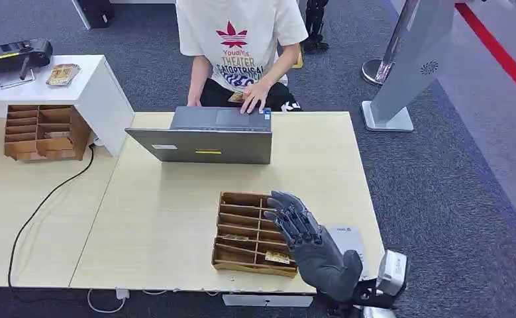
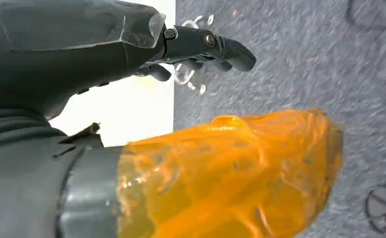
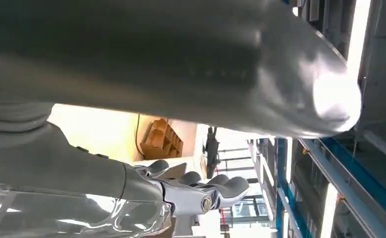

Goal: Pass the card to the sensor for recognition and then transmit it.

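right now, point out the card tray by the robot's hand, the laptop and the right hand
card tray [image 1: 242, 228], head view, on its slotted dividers left of the hand
laptop [image 1: 202, 146], head view, on the back of its open lid
right hand [image 1: 308, 242], head view, on the back of the hand above the tray

Brown slotted card holder [image 1: 245, 232] near the table's [image 1: 175, 218] front edge, toward its right front corner, long side running front to back. Small yellowish card [image 1: 277, 257] lying flat in its front compartment. Pale flat sensor [image 1: 349, 240] just right of it, partly hidden.
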{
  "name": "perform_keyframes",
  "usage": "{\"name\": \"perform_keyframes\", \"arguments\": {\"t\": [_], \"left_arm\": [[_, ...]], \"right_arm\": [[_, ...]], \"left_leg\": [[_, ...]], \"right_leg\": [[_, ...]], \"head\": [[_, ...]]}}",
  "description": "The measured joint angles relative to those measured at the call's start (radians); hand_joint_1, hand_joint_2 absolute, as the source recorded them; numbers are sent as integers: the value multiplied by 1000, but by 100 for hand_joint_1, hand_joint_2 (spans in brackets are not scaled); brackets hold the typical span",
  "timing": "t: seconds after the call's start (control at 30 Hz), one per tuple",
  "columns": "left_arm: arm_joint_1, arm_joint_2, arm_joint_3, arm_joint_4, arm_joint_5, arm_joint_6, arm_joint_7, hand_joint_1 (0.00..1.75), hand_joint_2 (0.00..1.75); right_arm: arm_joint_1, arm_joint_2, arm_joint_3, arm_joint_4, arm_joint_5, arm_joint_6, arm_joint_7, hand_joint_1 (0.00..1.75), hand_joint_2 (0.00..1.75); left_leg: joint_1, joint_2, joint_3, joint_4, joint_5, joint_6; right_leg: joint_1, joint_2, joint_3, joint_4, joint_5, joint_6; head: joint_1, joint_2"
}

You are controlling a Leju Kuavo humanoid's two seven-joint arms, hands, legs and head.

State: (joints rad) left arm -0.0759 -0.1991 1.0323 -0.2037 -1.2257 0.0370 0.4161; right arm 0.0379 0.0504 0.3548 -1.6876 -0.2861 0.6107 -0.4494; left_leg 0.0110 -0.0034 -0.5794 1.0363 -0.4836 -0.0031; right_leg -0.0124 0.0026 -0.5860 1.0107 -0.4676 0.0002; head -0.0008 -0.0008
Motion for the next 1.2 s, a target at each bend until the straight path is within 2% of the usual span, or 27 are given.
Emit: {"name": "perform_keyframes", "arguments": {"t": [0.57, 1.2], "left_arm": [[2, -5, -27, 0, -38, -46, 16, 0, 0], [3, -5, -80, 0, -99, -37, 11, 0, 0]], "right_arm": [[5, -8, -12, -15, 4, 0, -1, 0, 0], [29, -23, -14, -34, 14, -5, -14, 0, 0]], "left_leg": [[0, 0, 0, 0, 0, 0], [0, 0, 0, 0, 0, 0]], "right_leg": [[0, 0, 0, 0, 0, 0], [0, 0, 0, 0, 0, 0]], "head": [[0, 0], [0, 0]]}}
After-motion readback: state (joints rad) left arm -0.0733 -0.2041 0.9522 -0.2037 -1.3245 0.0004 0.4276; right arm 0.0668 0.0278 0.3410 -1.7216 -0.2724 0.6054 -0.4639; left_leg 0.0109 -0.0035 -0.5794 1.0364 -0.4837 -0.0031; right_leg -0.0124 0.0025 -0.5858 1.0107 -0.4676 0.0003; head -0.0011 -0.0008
